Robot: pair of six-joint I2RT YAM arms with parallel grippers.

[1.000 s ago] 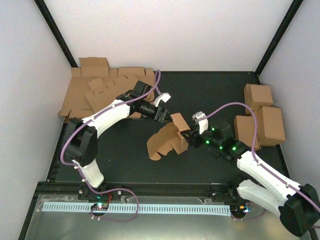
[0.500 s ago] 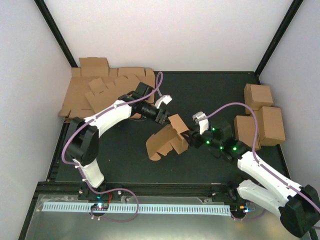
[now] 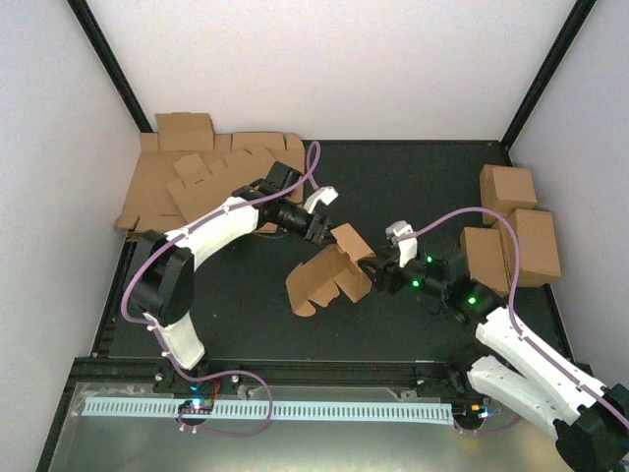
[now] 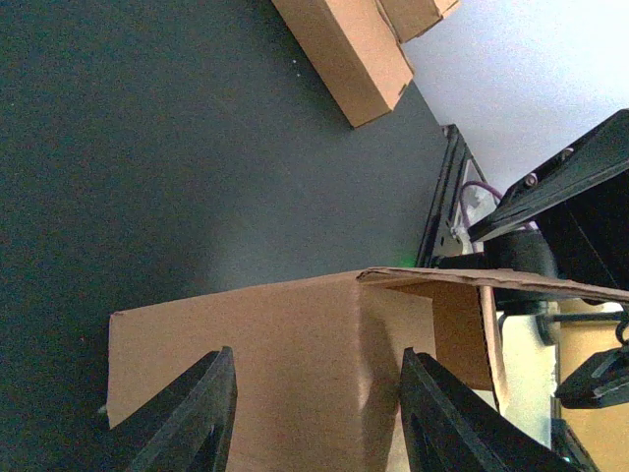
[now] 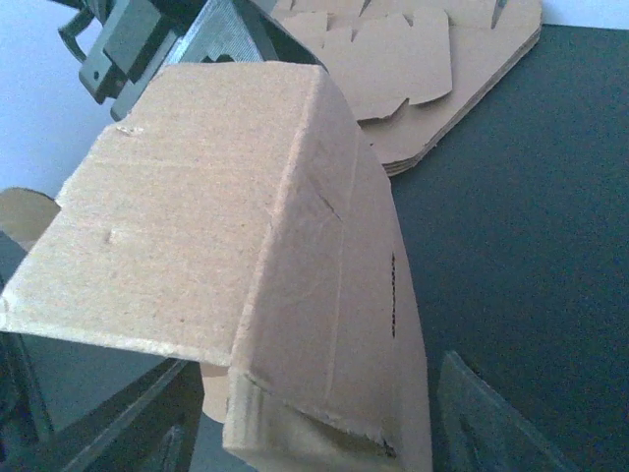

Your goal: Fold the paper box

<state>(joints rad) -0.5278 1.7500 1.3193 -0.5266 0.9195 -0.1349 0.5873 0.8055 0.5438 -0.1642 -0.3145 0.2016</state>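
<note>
The paper box (image 3: 326, 275) is a half-folded brown cardboard piece standing mid-table, with one flap raised at its top right. My left gripper (image 3: 327, 228) is at that raised flap from the back left. In the left wrist view its fingers (image 4: 192, 418) stand wide apart with the box's panel (image 4: 285, 354) just beyond them, so it is open. My right gripper (image 3: 377, 273) is at the box's right end. In the right wrist view the box's folded corner (image 5: 295, 246) lies between its spread fingers (image 5: 482, 423) with gaps on both sides, so it is open.
A thick heap of flat cardboard blanks (image 3: 197, 177) lies at the back left and also shows in the right wrist view (image 5: 432, 69). Three folded boxes (image 3: 511, 231) stand at the right edge and show in the left wrist view (image 4: 344, 49).
The right gripper and wrist have shifted slightly right and down. The box has hardly moved. The left gripper has hardly moved.
</note>
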